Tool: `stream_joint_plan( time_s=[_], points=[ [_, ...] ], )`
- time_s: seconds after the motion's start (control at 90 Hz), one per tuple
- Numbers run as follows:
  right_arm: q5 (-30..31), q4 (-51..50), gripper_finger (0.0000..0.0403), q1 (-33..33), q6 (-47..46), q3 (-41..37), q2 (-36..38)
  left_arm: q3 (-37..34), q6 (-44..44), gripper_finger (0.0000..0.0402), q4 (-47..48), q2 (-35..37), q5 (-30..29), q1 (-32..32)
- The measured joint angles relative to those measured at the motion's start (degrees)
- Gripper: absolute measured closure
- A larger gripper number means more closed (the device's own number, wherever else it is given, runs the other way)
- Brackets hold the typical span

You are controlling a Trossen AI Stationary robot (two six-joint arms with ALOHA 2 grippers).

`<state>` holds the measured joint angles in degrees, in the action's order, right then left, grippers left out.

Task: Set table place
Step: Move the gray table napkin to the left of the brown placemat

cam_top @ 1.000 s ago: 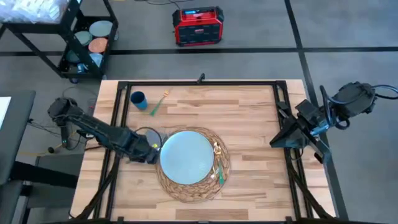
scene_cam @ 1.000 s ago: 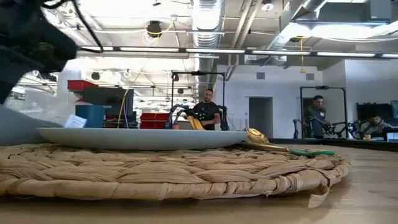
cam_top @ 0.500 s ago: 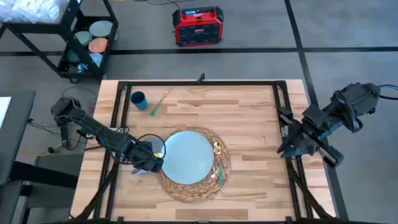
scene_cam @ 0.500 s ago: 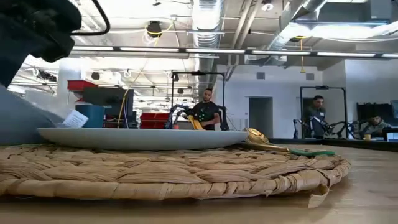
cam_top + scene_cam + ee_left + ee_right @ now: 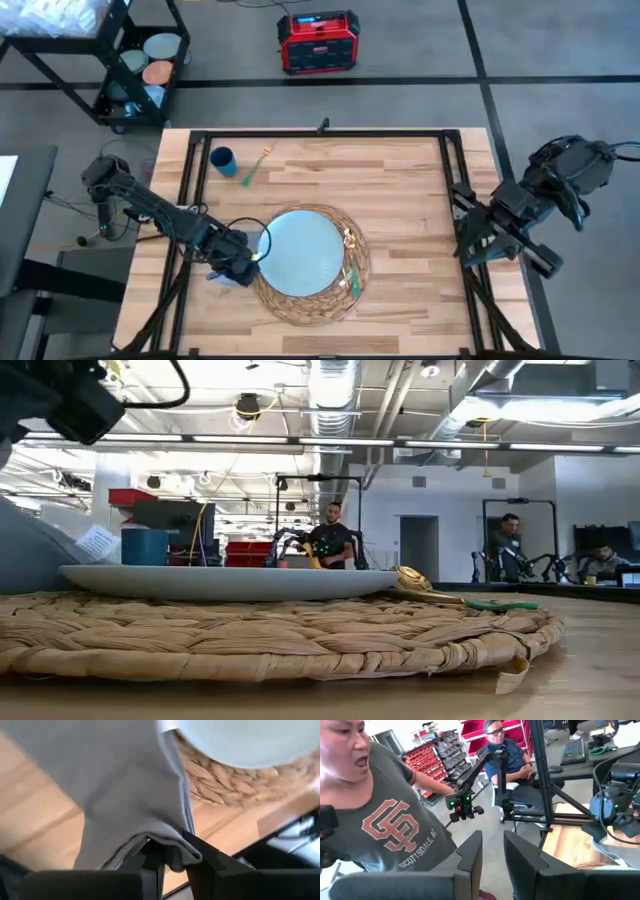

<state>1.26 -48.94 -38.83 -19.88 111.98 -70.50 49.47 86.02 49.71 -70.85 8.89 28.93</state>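
The pale blue plate [image 5: 303,250] lies on the round woven mat [image 5: 312,298] on the table [image 5: 400,180]. Gold, green-handled cutlery [image 5: 350,262] rests on the mat right of the plate, and another green-handled piece [image 5: 250,168] lies by the dark blue cup [image 5: 222,160] at the far left. My left gripper [image 5: 238,266] is at the mat's left edge, shut on the grey napkin [image 5: 125,785], which also shows in the low view [image 5: 30,555]. My right gripper [image 5: 493,855] is open off the table's right edge, touching nothing. My left gripper pinches a bunched fold at the napkin's edge [image 5: 170,851] between its two fingers; I cannot tell how many layers. The cloth spreads away from the fingers over the table toward the mat's left rim. In the low view it slopes up toward the gripper, with its white tag [image 5: 98,542] raised.
A black frame [image 5: 190,170] edges the table. Bare planks lie right of the mat and along the far side. Beyond the table stand a black cart [image 5: 130,70] and a red box [image 5: 318,42]. People show in the room behind [image 5: 380,820].
My left gripper has gone a little toward the table's near edge and upward beside the mat, carrying the napkin; the cloth's tag end has risen. My right arm has drawn back toward the right and near edges, off the table.
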Motion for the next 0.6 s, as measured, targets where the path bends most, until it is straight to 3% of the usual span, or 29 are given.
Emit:
stream_joint_plan(
  time_s=[0.189, 0.6],
  points=[
    [0.06, -0.49, 0.0334, -0.78, -0.15, 0.0, -0.08, 0.0, -3.74, 0.032, -0.42, 0.0, -0.13, 0.0],
    [0.22, -1.47, 0.0334, -0.79, -0.68, -0.02, -0.76, 0.02, -4.02, 0.0173, -0.38, -0.02, -5.92, 0.0]
  ],
)
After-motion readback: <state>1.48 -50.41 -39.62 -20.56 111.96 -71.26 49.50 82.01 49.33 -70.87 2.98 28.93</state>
